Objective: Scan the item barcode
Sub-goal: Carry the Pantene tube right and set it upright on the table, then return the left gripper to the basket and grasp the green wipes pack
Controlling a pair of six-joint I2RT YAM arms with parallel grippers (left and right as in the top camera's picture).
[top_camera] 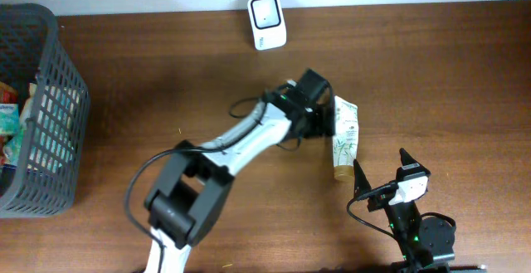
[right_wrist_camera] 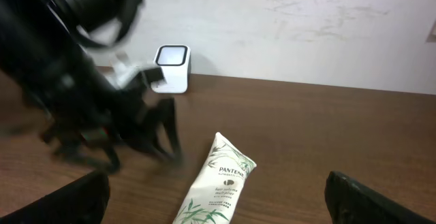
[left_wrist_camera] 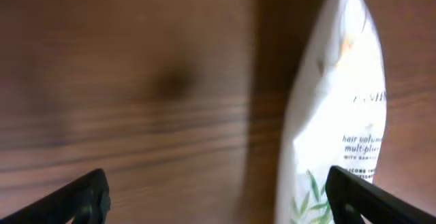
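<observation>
A white Pantene tube (top_camera: 345, 136) with green leaf print lies flat on the wooden table, cap end toward the front. My left gripper (top_camera: 325, 122) hovers just at its left side, open. In the left wrist view the tube (left_wrist_camera: 337, 122) lies under the right fingertip (left_wrist_camera: 368, 200), and the gripper (left_wrist_camera: 218, 200) holds nothing. The white barcode scanner (top_camera: 267, 21) stands at the back edge. Open and empty, my right gripper (top_camera: 380, 172) waits in front of the tube (right_wrist_camera: 219, 182). No barcode shows on the tube.
A dark plastic basket (top_camera: 58, 99) with packaged goods stands at the left edge. The scanner (right_wrist_camera: 172, 67) stands against the white wall. The blurred left arm (right_wrist_camera: 88, 101) fills the left of the right wrist view.
</observation>
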